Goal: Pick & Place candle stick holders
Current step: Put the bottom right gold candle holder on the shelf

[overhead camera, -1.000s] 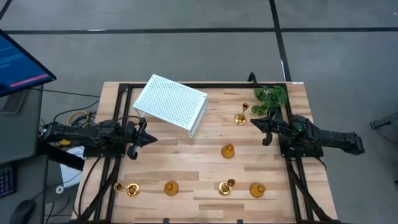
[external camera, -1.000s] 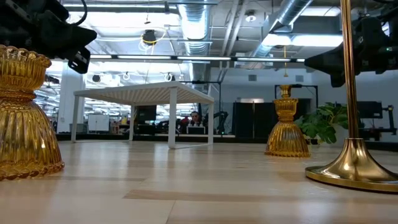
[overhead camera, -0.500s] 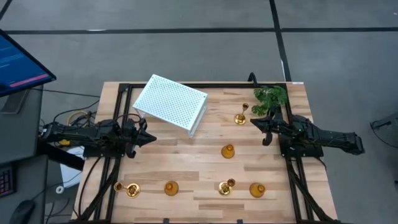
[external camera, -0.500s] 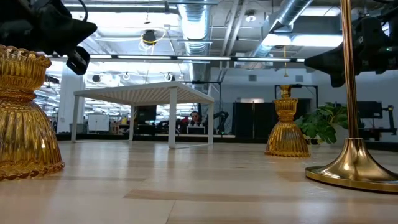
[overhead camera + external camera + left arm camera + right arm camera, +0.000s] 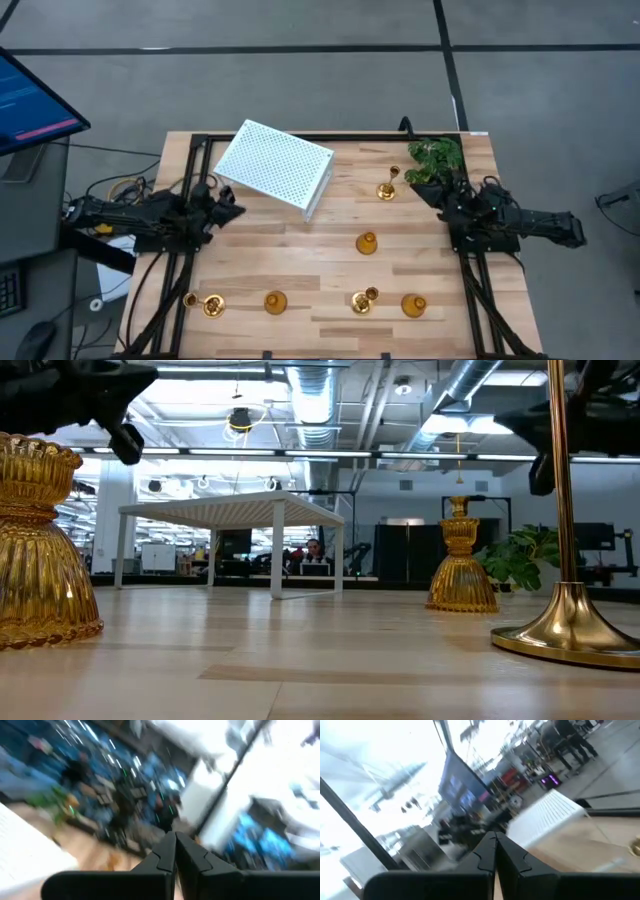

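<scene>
Several shiny gold candle stick holders stand on the wooden table. A tall-stemmed one [image 5: 387, 188] is near the plant and a short bell-shaped one [image 5: 367, 242] sits mid-table. A row along the near edge runs from a stemmed one [image 5: 205, 303] to a short one [image 5: 413, 304]. The low view shows a short holder [image 5: 35, 550] and a stem [image 5: 565, 510] up close. My left gripper [image 5: 238, 209] is at the table's left edge, shut and empty, raised above the wood. My right gripper [image 5: 430, 188] is at the right edge beside the plant, also shut and empty. Each wrist view shows fingers closed together [image 5: 175, 851] [image 5: 495, 851].
A white perforated stand [image 5: 275, 165] sits at the far left of the table on thin legs. A green leafy plant [image 5: 435, 158] is at the far right corner. Black frame rails [image 5: 190, 200] run along both table sides. A monitor [image 5: 30, 100] stands off the left.
Both grippers have tipped their fingers upward and rolled about their own axes, rising a little above the table while staying shut. In the high view the right gripper's tip now shows closer to the right edge. No holder has moved.
</scene>
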Available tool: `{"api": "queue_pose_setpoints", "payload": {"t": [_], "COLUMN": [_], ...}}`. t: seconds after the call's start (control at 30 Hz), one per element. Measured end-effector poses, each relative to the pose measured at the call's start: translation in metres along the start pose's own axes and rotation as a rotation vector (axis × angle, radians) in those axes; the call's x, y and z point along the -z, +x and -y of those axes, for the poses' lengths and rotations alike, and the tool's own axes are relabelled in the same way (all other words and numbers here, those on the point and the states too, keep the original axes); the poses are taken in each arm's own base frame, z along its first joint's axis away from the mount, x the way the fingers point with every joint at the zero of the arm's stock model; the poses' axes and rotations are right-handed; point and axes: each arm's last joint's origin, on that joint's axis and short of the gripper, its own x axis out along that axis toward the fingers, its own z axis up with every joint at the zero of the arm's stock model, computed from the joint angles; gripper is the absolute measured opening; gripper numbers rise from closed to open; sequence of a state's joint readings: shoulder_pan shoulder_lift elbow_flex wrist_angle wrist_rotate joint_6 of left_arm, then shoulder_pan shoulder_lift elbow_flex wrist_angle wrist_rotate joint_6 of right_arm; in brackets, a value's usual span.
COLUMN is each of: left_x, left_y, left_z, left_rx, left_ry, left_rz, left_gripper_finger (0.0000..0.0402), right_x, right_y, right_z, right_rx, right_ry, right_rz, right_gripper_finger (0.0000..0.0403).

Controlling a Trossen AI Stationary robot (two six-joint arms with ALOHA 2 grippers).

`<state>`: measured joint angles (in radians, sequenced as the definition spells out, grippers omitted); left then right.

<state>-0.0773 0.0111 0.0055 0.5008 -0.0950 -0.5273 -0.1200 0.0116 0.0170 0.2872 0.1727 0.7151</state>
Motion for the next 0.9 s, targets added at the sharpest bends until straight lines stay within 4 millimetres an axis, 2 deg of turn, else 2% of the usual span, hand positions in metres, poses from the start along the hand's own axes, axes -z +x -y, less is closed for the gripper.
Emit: {"api": "queue_pose_setpoints", "payload": {"t": [0.1, 0.23, 0.33, 0.43, 0.53, 0.67, 0.77, 0.9], "left_x": [-0.009, -0.026, -0.039, -0.049, -0.054, -0.063, -0.079, -0.096], "left_y": [0.001, 0.01, 0.028, 0.052, 0.079, 0.109, 0.123, 0.125], "left_z": [0.002, 0.012, 0.021, 0.03, 0.037, 0.047, 0.059, 0.069], "left_rx": [-0.036, -0.064, -0.079, -0.102, -0.135, -0.156, -0.126, -0.099], "left_ry": [-0.036, -0.054, -0.044, -0.027, -0.011, 0.004, 0.04, 0.087], "left_rz": [0.119, 0.16, 0.14, 0.063, -0.054, -0.153, -0.137, -0.102], "left_gripper_finger": [0.001, 0.0008, 0.0004, 0.0004, 0.0004, 0.0003, 0.0003, 0.0003], "right_x": [-0.01, -0.036, -0.059, -0.078, -0.09, -0.094, -0.086, -0.061], "right_y": [0.0, -0.001, 0.0, 0.005, 0.016, 0.035, 0.048, 0.059], "right_z": [-0.008, -0.031, -0.052, -0.071, -0.088, -0.106, -0.118, -0.129], "right_rx": [-0.05, -0.104, -0.114, -0.096, -0.069, -0.011, 0.0, 0.015], "right_ry": [-0.011, -0.119, -0.235, -0.357, -0.461, -0.506, -0.505, -0.499], "right_rz": [0.073, 0.151, 0.175, 0.106, -0.071, -0.401, -0.683, -1.008], "right_gripper_finger": [0.0011, 0.0048, 0.0082, 0.0114, 0.0138, 0.0158, 0.0168, 0.0171]}}
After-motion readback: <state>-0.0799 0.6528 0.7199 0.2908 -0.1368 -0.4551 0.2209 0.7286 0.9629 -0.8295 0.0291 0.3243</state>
